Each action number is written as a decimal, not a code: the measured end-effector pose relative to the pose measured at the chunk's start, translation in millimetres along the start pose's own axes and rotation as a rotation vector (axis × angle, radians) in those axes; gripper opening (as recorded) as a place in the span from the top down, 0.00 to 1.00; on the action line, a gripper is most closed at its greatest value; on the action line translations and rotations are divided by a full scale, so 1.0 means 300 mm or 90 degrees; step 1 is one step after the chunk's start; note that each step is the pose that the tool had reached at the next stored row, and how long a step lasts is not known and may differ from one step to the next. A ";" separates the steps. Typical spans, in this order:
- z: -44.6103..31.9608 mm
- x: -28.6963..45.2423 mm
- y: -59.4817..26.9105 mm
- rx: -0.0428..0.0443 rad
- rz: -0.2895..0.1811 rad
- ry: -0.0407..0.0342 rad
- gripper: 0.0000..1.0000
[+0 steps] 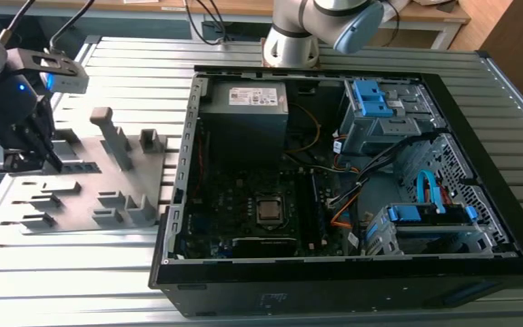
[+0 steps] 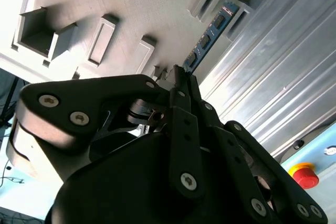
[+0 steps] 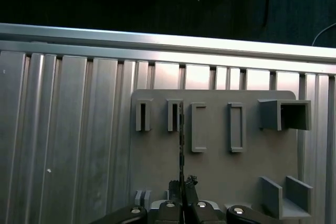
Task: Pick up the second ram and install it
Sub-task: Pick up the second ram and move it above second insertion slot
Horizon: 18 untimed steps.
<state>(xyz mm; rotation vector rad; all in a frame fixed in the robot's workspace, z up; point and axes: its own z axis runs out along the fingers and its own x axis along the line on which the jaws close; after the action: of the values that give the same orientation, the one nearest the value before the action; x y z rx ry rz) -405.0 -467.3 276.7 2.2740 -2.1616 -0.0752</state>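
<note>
The claw (image 2: pixel 181 74) is pinching the second ram (image 2: pixel 212 31) by one end, fingers narrow. It is holding the stick end-on at the grey holder (image 3: pixel 220 166), near the tabletop (image 1: pixel 80 272) edge at the exterior view's left, probably so the board hangs straight.

Black, screw-studded gripper (image 2: pixel 179 77); silver-grey arm (image 1: pixel 291 34)

Pincer (image 3: pixel 182 186) clamped on ram (image 3: pixel 181 140), low over plate (image 3: pixel 220 171). Raised slot frames (image 3: pixel 198 127) sit close on both sides of the ram. In the exterior view, posts (image 1: pixel 107 133) on the plate stand between pincer and case (image 1: pixel 182 177). Counter (image 1: pixel 62 286) around the plate is open except on the case's side. Inside the case: room above the CPU socket (image 1: pixel 268 210); cables (image 1: pixel 375 163) and drive cages (image 1: pixel 375 112) crowd the exterior view's right.
</note>
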 end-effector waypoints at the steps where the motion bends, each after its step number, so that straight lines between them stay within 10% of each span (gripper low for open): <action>1: -0.006 0.000 0.000 0.0000 0.000 -0.0001 0.86; 18: -0.105 -0.003 0.004 0.0000 0.000 0.0000 0.86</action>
<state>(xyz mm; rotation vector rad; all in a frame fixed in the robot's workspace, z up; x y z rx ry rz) -404.9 -467.3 308.2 2.2740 -2.1616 -0.0753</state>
